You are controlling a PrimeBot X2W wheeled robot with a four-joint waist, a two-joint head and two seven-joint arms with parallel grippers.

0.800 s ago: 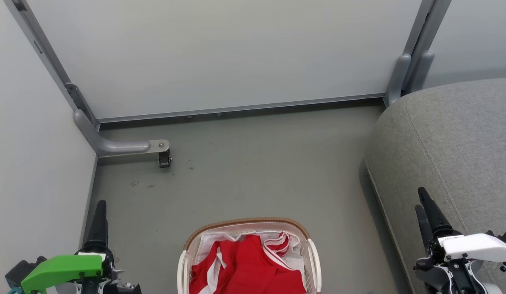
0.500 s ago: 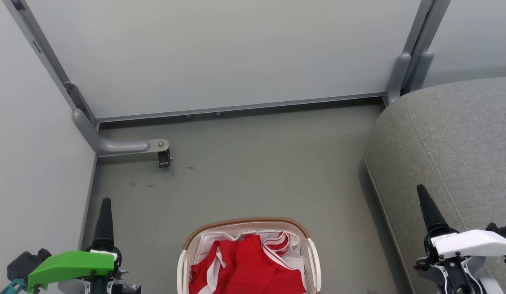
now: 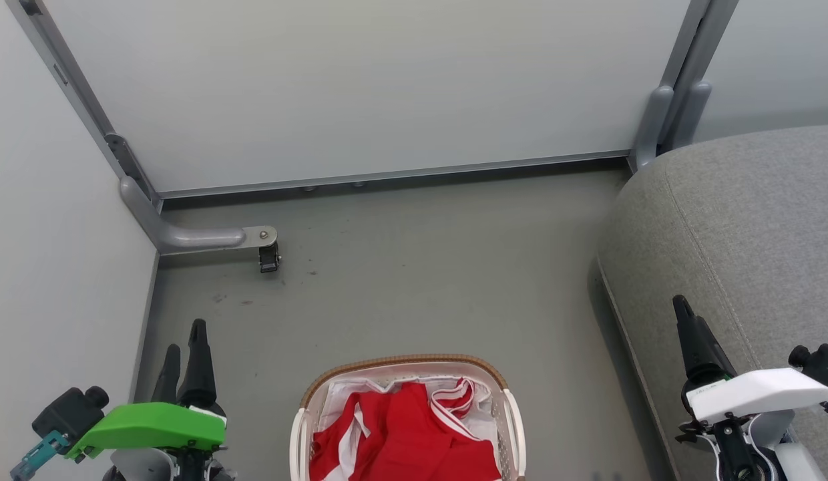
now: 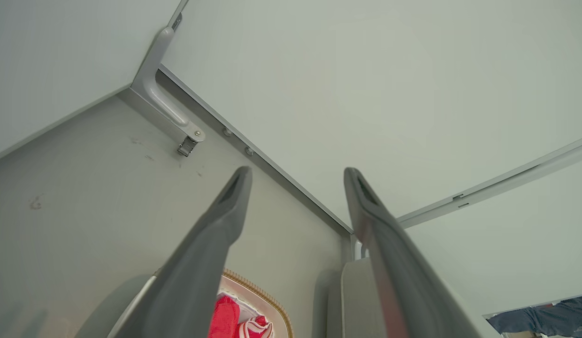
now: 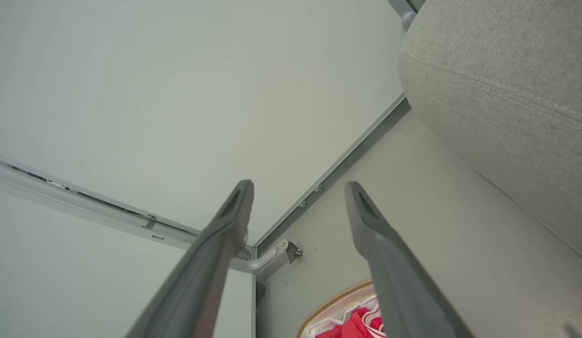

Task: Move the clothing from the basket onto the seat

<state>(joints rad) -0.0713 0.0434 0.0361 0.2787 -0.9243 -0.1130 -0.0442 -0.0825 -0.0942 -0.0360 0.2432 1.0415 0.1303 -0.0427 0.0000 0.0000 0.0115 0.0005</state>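
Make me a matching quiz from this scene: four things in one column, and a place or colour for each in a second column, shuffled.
Column one:
1. clothing
2. basket
3. seat
4. caster wheel

Column two:
A. small and dark, far left on the floor
B. grey fabric, along the right side of the head view
C. red and white, piled inside a container
D. white with a brown woven rim, bottom centre of the head view

Pairs: 1-C, 2-D, 3-B, 4-A
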